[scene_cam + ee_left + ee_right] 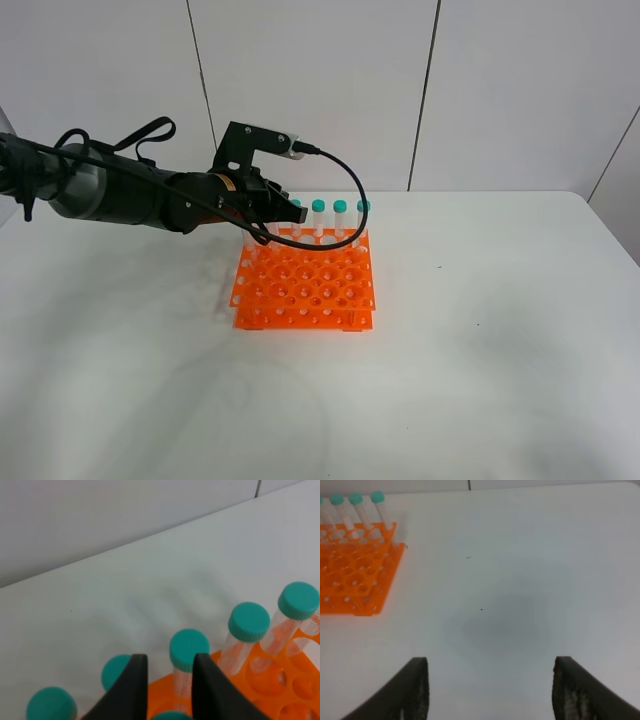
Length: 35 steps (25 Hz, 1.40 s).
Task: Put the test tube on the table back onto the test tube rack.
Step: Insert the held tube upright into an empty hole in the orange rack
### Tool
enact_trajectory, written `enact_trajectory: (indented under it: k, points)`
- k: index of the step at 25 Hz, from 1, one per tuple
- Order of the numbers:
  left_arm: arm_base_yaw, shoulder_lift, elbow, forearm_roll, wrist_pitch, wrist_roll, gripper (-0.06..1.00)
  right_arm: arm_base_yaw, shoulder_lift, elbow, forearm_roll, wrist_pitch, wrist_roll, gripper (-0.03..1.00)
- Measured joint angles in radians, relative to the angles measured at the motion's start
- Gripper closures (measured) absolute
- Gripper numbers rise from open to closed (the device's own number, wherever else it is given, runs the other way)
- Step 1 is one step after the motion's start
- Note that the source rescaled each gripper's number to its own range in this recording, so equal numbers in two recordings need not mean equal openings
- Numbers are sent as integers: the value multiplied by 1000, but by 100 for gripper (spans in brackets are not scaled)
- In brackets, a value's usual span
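The test tube [188, 652] with the green cap sits between the two dark fingers of the left gripper [169, 675], over the back row of the orange rack [305, 285]. From the wrist camera the fingers stand either side of the tube just below its cap, and the jaws look drawn in about as far as they go, so I take it as gripped, though the contact itself is hard to make out. Other capped tubes [248, 622] stand upright in the same back row (I count three clear of the arm from above, more hidden behind it). No tube is lying on the white table [480, 380] anywhere I can see, so the pick-up seems done. What looks left is seating the tube fully in its hole, letting go and pulling the arm away; whether the tip is already down in a hole I cannot tell. The right gripper [490, 690] hangs over bare table well away from the rack, jaws spread wide and holding nothing
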Motion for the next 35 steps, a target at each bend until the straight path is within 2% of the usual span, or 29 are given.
enact_trajectory:
  k: [35]
  points:
    - [3, 46, 0, 10, -10, 0, 94, 0, 0, 0, 0, 0, 0, 32]
